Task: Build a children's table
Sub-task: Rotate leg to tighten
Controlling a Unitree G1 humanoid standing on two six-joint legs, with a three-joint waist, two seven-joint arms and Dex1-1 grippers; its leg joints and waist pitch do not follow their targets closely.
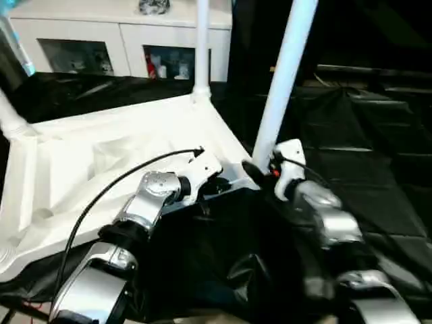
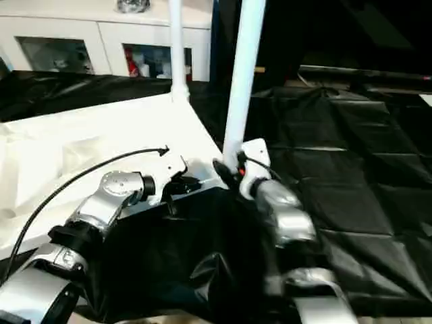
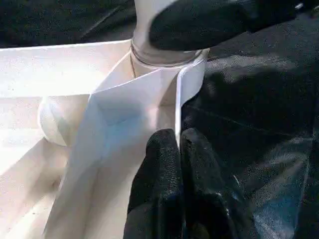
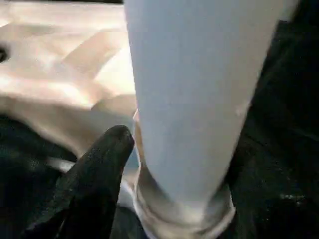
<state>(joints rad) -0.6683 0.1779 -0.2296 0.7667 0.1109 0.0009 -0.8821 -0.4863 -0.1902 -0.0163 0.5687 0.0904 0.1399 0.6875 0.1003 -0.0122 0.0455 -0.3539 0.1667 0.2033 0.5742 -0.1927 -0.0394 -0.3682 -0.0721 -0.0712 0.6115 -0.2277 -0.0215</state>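
The tabletop (image 1: 101,155) lies upside down on a worktop (image 1: 364,169) draped in black sheeting, its ribbed underside facing up. It fills the scene from about nine o'clock to the centre. Three legs stand up out of its corner sockets: the near leg (image 1: 283,74) rises from the corner closest to the arms and tilts toward one o'clock, a far leg (image 1: 201,47) stands upright at twelve o'clock, and a third leg (image 1: 10,115) leans at the nine o'clock edge.

The left tool (image 1: 214,183) sits at the tabletop's near edge, just at the corner with the near leg; its two black fingers (image 3: 167,174) are pressed together, with the thin white rim beside the socket pinched between them.

The right tool (image 1: 260,169) is at the foot of the near leg, on its three o'clock side. One black finger (image 4: 99,169) lies alongside the tube just above the socket collar. I cannot tell whether it actually has hold of the leg.

Behind, at eleven o'clock, is a white cabinet (image 1: 88,40).
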